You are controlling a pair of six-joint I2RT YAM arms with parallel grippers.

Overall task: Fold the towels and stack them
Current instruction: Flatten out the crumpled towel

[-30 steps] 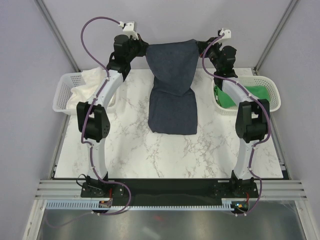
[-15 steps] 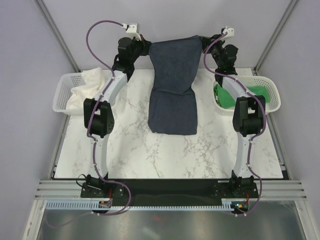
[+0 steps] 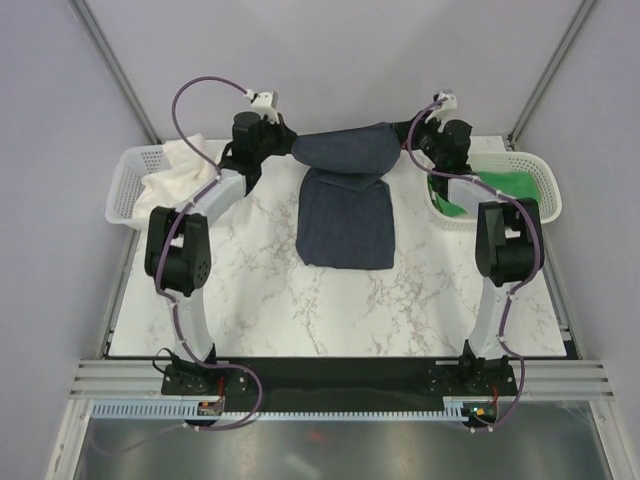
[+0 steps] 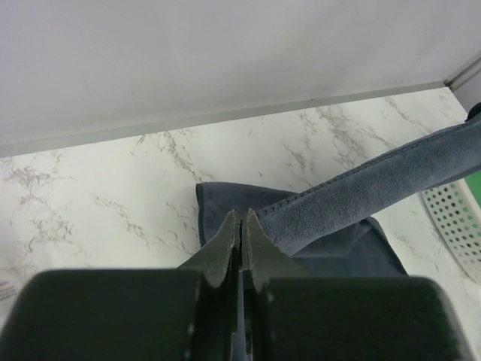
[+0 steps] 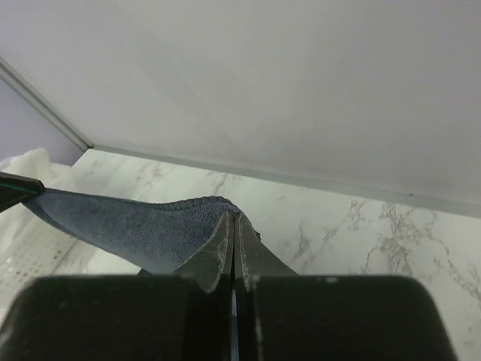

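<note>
At the far edge of the marble table (image 3: 330, 310): mid-fold on the navy towel (image 3: 345, 215). Pinches one far corner in the left gripper (image 4: 242, 218), jaws pressed tight on the cloth edge, and the other far corner in the right gripper (image 5: 231, 219), likewise clamped on fabric. Holds the far hem stretched between the two as a raised, slightly sagging band, with the near part of the towel flat on the marble at mid-table. Leaves the cream towel (image 3: 180, 160) bunched in the left basket (image 3: 122, 205) and the green towel (image 3: 515, 182) folded in the right basket (image 3: 550, 200), both clear of either gripper. Reads as the first fold of this towel: far half lifted, ready for carrying over the near half. Judged partway through the task, with one towel already folded and in the basket. Next move, by estimate: draw both grippers toward the near hem at matched pace and height, lay the far hem on it, then lower and let go only with corners aligned. Calls for even tension across the band; slack or a lag on one side likely to skew the fold or drag the lower layer along the marble. Cannot tell from the wrist views how deep the bite on each corner sits.
</note>
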